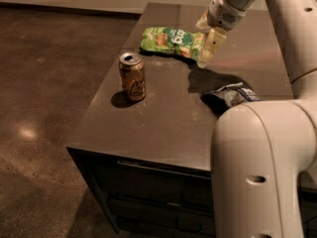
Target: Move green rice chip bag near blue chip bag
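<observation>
The green rice chip bag (171, 41) lies flat at the far middle of the dark table (163, 118). The blue chip bag (232, 96) lies to the right, nearer me, partly hidden behind my white arm (262, 167). My gripper (208, 48) hangs just above the green bag's right end, fingers pointing down. It holds nothing that I can see.
An orange-brown soda can (132, 77) stands upright near the table's left edge, in front of the green bag. The table has drawers below its front edge. A brown polished floor lies to the left.
</observation>
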`<state>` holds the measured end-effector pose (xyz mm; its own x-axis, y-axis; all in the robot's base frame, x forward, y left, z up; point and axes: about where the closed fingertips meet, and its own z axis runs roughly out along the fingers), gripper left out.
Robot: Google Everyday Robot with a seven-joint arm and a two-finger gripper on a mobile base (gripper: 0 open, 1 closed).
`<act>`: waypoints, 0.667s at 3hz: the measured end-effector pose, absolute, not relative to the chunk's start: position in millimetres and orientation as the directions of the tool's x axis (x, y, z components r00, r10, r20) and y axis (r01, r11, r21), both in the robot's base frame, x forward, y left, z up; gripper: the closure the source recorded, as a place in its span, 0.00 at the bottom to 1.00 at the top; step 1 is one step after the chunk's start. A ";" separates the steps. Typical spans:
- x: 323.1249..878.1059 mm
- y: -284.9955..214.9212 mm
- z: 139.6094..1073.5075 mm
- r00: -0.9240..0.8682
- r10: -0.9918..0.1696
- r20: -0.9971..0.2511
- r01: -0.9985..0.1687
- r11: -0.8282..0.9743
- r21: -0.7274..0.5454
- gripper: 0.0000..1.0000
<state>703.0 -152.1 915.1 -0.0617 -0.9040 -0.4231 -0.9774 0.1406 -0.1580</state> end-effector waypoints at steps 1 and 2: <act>729.8 -137.6 939.8 -0.043 -0.857 -0.513 -0.952 0.191 -0.238 0.00; 748.2 -135.0 969.7 -0.058 -0.811 -0.582 -0.911 0.282 -0.302 0.00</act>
<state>748.2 -135.0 969.7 -0.0579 -0.8109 -0.5823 -0.9107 0.2818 -0.3020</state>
